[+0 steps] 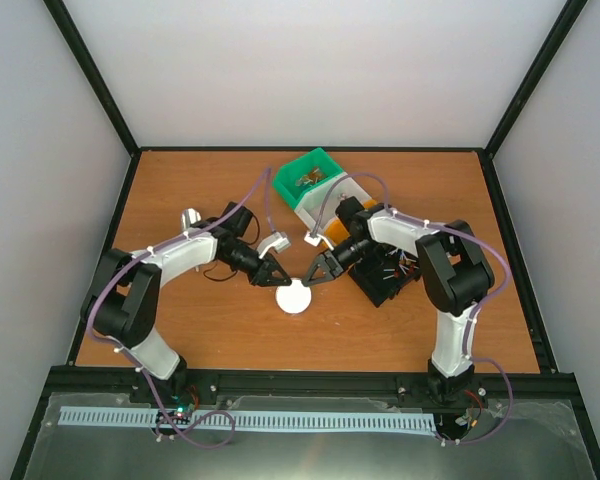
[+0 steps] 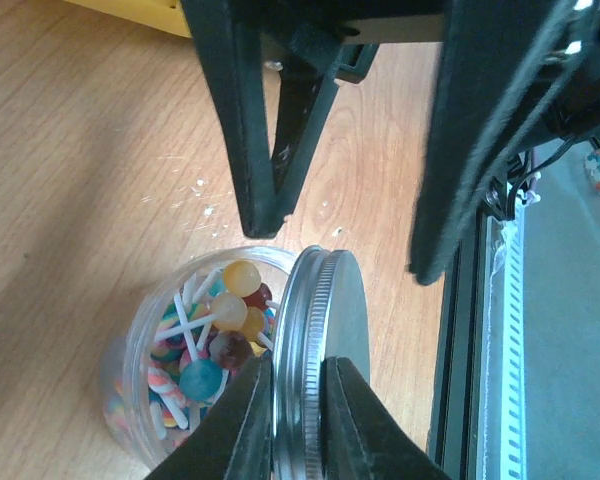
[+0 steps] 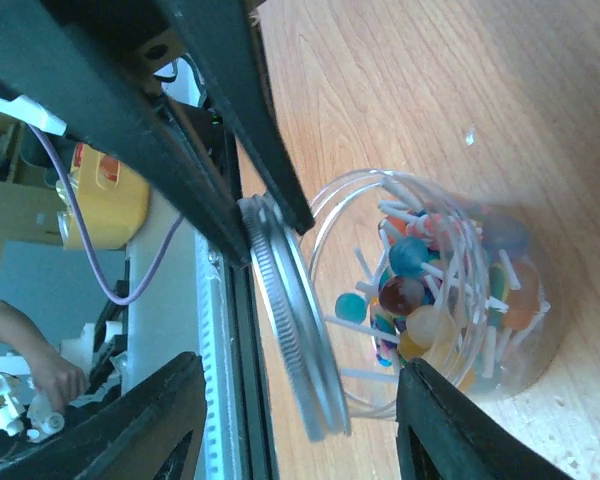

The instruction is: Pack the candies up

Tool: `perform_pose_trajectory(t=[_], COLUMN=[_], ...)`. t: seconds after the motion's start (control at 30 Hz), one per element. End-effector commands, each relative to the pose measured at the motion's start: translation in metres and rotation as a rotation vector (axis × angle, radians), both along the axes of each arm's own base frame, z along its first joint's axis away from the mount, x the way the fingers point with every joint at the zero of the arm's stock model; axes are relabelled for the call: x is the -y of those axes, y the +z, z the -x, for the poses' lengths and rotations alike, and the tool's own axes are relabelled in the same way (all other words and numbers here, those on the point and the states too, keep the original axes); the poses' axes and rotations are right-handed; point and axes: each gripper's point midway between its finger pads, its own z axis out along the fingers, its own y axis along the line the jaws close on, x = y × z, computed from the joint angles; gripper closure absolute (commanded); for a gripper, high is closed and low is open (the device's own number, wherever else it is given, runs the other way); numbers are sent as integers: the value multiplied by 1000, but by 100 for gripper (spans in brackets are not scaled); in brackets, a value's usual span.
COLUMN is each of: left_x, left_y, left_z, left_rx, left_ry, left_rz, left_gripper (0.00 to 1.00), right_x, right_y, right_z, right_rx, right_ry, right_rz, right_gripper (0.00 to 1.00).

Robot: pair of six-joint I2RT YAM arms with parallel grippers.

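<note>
Left claw [image 2: 298, 390] pinches the lid [image 2: 332, 320] by its rim, holding it roughly flat just above the mouth of the jar [image 2: 130, 370], where the candies [image 2: 215, 335] lie heaped. The right claw [image 3: 300, 400] stands wide, facing the jar and gripping nothing. To cap it well, I judge the lid should be kept flat and centred over the mouth before lowering, with the right claw closing on the jar to steady it. The green bin [image 1: 315, 175] and black bin [image 1: 385, 280] sit apart on the tabletop [image 1: 180, 180], so only the claws' closeness risks a knock.
</note>
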Motion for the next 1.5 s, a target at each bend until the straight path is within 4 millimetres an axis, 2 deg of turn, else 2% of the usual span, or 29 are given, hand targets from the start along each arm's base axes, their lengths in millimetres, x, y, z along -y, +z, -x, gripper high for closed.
perform_pose_trajectory(t=[0.0, 0.1, 0.17, 0.33, 0.5, 0.7, 0.97, 1.23, 1.47], left_x=[-6, -6, -6, -6, -5, -3, -2, -12, -20], left_y=[-7, -11, -14, -15, -11, 7, 28, 10, 2], left_z=[-10, -11, -12, -14, -12, -2, -7, -35, -57], left_rx=[-19, -35, -48, -68, -68, -69, -44, -67, -122], left_ry=[29, 33, 36, 35, 22, -18, -15, 61, 124], left_rz=[-2, -10, -13, -2, 16, 70, 102, 68, 101], left_gripper=[87, 87, 86, 86, 87, 87, 87, 87, 87], right_x=[4, 4, 5, 3, -6, -17, -25, -31, -38], right_y=[11, 10, 10, 6, 17, 33, 35, 36, 16], right_z=[-7, -10, -12, -27, -42, -56, -57, -55, -49], right_rx=[75, 112, 144, 250, 354, 385, 351, 323, 307], right_ry=[-20, -33, -37, -56, -74, -70, -54, -59, -43], right_rz=[-9, -3, 0, 6, -57, -133, -198, -245, -204], right_gripper=[45, 38, 27, 14, 3, 3, 0, 1, 10])
